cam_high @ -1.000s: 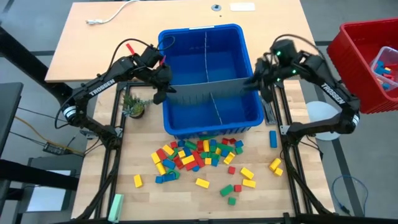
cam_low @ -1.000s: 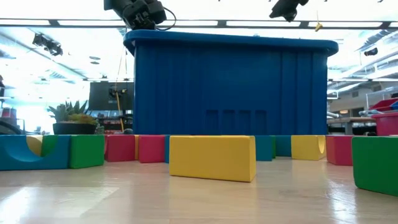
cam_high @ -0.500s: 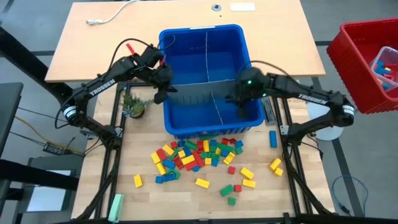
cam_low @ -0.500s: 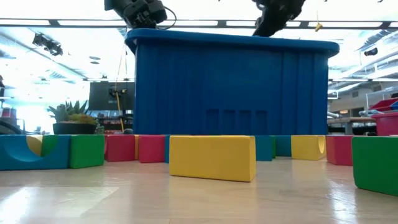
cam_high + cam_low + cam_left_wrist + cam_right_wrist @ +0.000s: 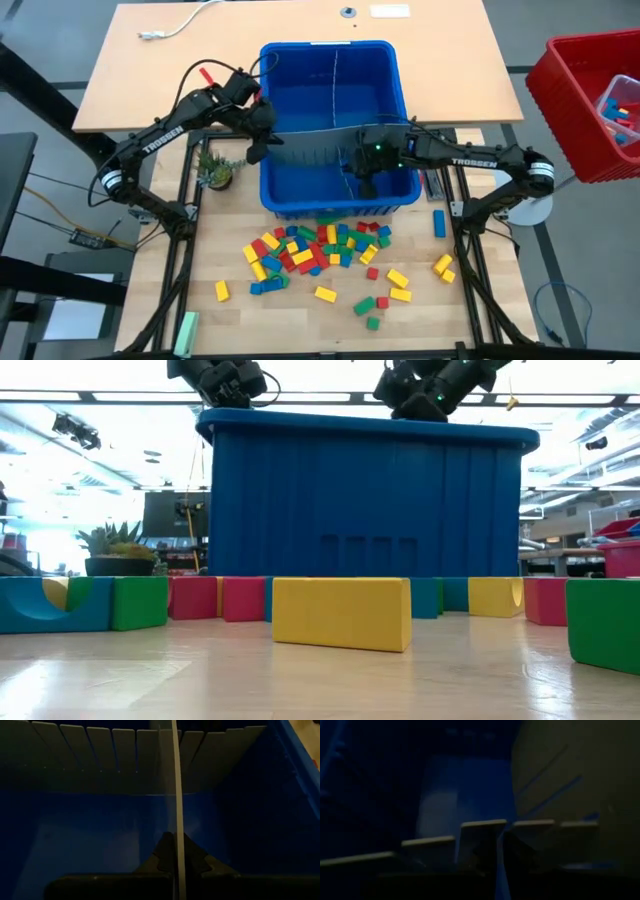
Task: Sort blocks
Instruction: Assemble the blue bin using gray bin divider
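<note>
Blocks (image 5: 320, 245) lie outside the bin (image 5: 390, 75), near right end effector (image 5: 362, 172).

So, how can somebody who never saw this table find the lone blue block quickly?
Start at the blue bin in the table's middle, then look past its near right corner, beside the right arm's frame. The blue block lies there alone, apart from the mixed pile; its nearest neighbours are two yellow blocks.

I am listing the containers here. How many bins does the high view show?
2. The blue bin is in the middle, and the red bin is at the right edge. Others may lie out of view.
</note>
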### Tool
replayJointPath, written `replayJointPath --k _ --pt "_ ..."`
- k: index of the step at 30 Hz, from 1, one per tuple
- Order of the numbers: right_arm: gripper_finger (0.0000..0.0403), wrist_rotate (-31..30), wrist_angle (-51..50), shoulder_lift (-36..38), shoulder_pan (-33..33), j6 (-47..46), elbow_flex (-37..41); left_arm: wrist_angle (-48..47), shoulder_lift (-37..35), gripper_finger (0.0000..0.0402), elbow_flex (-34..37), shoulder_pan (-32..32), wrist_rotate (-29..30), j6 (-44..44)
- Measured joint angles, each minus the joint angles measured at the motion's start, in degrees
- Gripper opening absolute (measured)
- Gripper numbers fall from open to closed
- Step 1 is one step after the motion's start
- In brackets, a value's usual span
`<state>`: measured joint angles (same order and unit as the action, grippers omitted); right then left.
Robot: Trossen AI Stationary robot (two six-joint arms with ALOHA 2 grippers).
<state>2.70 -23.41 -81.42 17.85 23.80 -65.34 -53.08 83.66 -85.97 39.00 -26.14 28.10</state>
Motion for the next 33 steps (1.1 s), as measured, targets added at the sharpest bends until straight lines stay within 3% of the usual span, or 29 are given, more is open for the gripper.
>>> replayJointPath --k 11,17,33 --pt "0.0022 1.1 1.7 -1.7 -0.1 -2.3 0.0 2.8 0.4 0.0012 0.0 -0.8 -0.7 -0.2" --pt "0.0022 2.1 3.0 -3.3 -0.2 -3.6 -0.2 4.1 0.6 0.0012 -0.1 -1.5 2.1 -0.2" --pt "0.0022 -6.3 3.9 9.6 1.0 -3.2 0.0 3.2 0.7 0.0012 1.6 -2.1 0.7 -0.5"
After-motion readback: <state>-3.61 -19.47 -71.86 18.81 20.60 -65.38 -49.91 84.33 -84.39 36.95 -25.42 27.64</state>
